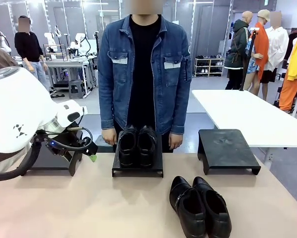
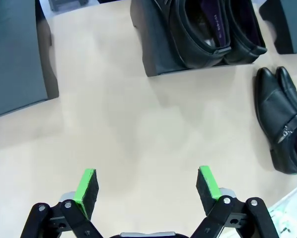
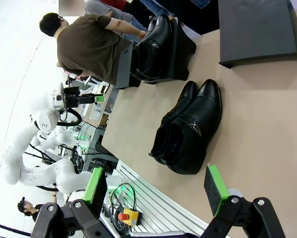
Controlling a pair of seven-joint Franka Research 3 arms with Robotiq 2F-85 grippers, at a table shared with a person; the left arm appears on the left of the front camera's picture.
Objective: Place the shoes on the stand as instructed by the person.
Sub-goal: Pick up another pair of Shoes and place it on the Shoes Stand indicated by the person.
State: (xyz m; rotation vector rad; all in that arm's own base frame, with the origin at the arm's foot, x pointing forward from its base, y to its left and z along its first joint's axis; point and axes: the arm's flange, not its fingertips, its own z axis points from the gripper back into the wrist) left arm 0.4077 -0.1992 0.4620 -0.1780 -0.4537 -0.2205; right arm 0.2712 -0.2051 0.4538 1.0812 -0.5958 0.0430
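Hanging over bare desk [image 2: 138, 124], the left gripper [image 2: 146, 174] has its green pads [image 2: 87, 182] spread wide, holding nothing. The right gripper [image 3: 153, 173] is equally spread and empty, near the loose pair of shoes [image 3: 188, 129] lying on the desk. A second pair [image 1: 137, 145] sits on the middle stand [image 1: 137, 171] before the person [image 1: 144, 69]. The left arm [image 1: 19, 114] hides most of the left stand [image 1: 51, 162].
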